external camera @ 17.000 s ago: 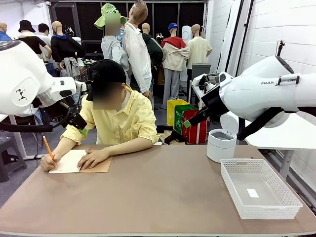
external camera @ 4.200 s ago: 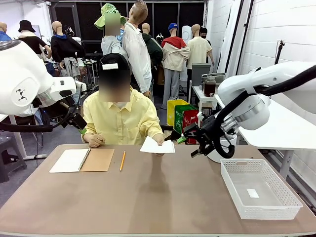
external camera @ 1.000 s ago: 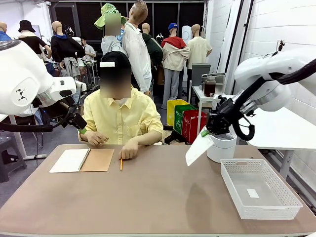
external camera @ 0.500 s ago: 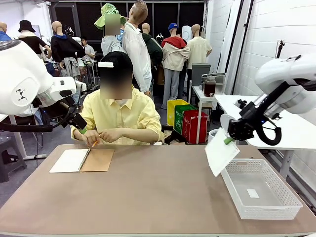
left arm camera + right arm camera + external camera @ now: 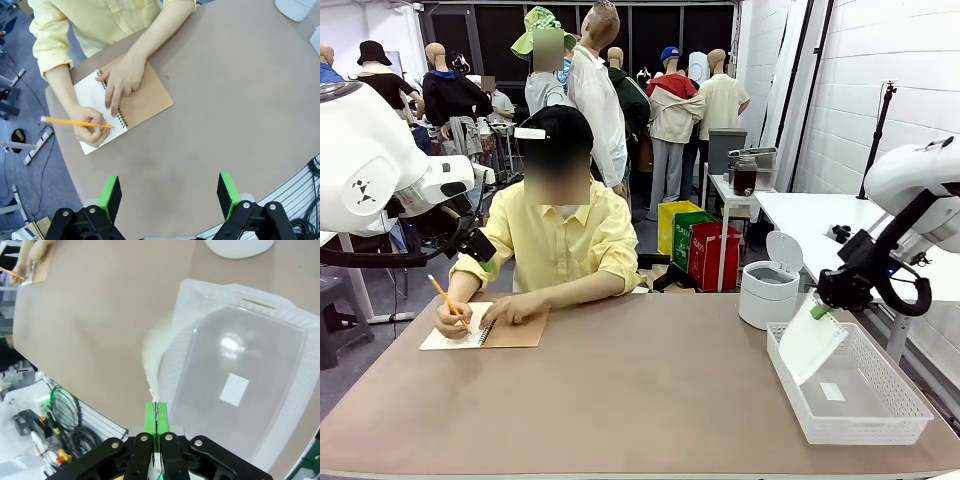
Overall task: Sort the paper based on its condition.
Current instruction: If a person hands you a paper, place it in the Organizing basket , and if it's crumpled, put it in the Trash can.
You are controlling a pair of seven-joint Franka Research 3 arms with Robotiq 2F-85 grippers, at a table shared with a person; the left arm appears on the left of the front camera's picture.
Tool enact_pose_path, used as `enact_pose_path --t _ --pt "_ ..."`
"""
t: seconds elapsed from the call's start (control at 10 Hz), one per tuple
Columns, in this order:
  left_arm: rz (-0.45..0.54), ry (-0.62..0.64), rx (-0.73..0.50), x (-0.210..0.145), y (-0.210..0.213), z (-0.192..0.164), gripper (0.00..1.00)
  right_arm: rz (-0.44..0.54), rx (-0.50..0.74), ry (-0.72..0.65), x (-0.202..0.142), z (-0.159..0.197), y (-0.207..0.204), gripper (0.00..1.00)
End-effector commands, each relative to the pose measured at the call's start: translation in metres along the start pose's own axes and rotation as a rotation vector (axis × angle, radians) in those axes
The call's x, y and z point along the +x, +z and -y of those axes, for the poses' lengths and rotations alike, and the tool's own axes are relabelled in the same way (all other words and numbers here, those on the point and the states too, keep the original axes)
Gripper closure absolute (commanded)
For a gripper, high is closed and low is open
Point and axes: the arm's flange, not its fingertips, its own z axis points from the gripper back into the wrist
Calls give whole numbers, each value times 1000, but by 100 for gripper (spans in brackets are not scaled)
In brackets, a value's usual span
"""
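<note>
Paper (image 5: 810,347) hangs from right gripper (image 5: 818,311), pinched at its top edge, over white basket (image 5: 880,422). Label (image 5: 831,391) inside: print unreadable. Left gripper (image 5: 170,192) wide.

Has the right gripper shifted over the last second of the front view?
Yes. The right gripper, shut on the paper, has gone rightward and lower, from in front of the white bin to over the basket.
</note>
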Motion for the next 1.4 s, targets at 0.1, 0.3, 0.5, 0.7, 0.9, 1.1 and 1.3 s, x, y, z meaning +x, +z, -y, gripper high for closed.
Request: enact_pose_path --t 0.1,0.3,0.5,0.7,0.9,1.1,1.3 --pt "0 -2 4 0 0 -1 0 -8 -80 58 -3 25 -18 100" --pt "0 -2 4 0 0 -1 0 -43 -161 19 -3 38 -30 100" --pt "0 -2 4 0 0 -1 0 -53 -219 -24 -11 48 -39 100" --pt "0 -2 4 0 0 -1 0 -67 -258 -62 -22 55 -51 100" --pt "0 -2 4 0 0 -1 0 -52 -261 -138 -30 57 -66 100" --pt "0 -2 4 0 0 -1 0 -51 -258 -206 -35 57 -79 100" --pt "0 -2 4 0 0 -1 0 -40 -263 -267 -38 62 -82 100"
